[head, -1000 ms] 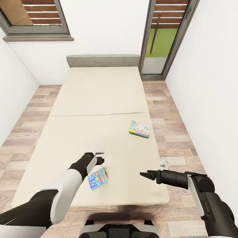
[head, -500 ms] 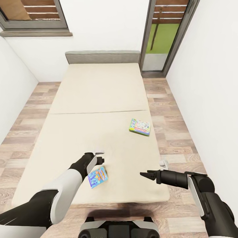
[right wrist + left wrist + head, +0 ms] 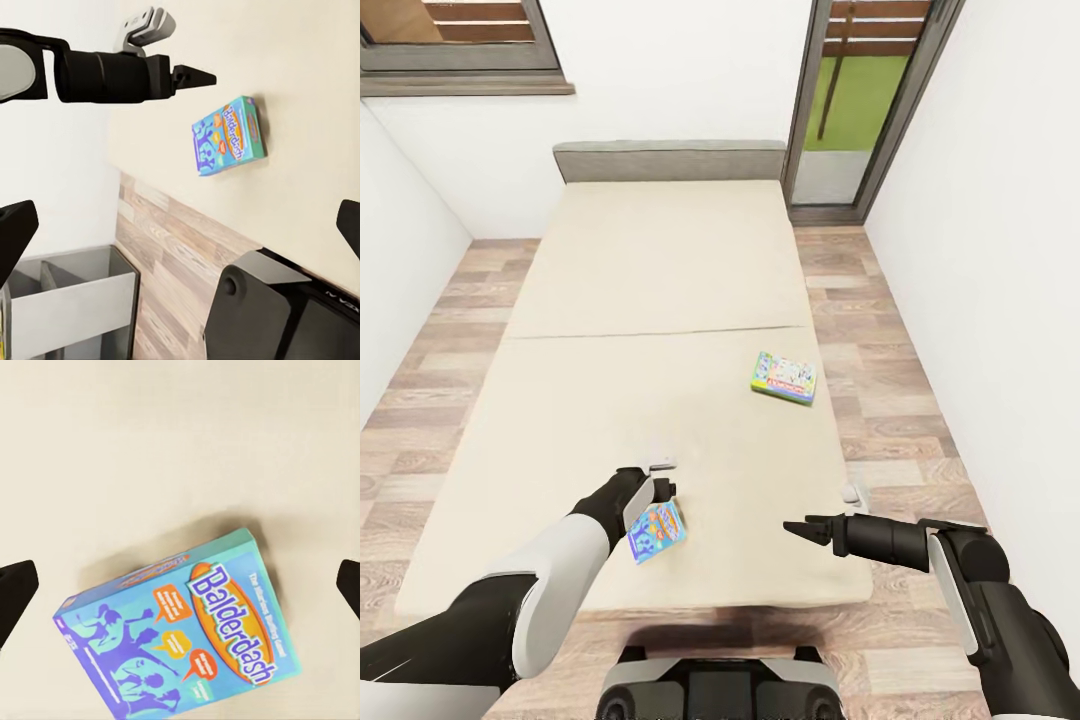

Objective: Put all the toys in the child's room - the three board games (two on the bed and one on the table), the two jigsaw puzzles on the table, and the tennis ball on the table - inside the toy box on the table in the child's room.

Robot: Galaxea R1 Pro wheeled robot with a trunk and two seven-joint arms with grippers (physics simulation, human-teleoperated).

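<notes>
At the lower centre of the head view, on the near end of the beige bed point(image 3: 660, 300): one board game, the Balderdash box point(image 3: 656, 531), lying flat and skewed. Lid turquoise-blue; orange oval bearing the title in white-edged purple lettering; dark blue silhouetted figures with orange speech bubbles at one end. In the left wrist view the Balderdash box point(image 3: 180, 634) casts a soft shadow on the cover, and its thin side panel shows.

Left gripper point(image 3: 660, 486): just above the box's upper-left corner in the head view, jaws spread wide, dark tips at opposite edges of the wrist view, holding nothing.

At right of centre in the head view, near the bed's right edge: second board game point(image 3: 784, 377), flat, green-edged, pale lid with multicoloured print too small to read.

Right gripper point(image 3: 797, 527): lower right of the head view, pointing toward the Balderdash box and well apart from it, jaws wide apart and empty.

Surround: wood-plank floor point(image 3: 880, 400), white walls, grey headboard point(image 3: 670, 160).
</notes>
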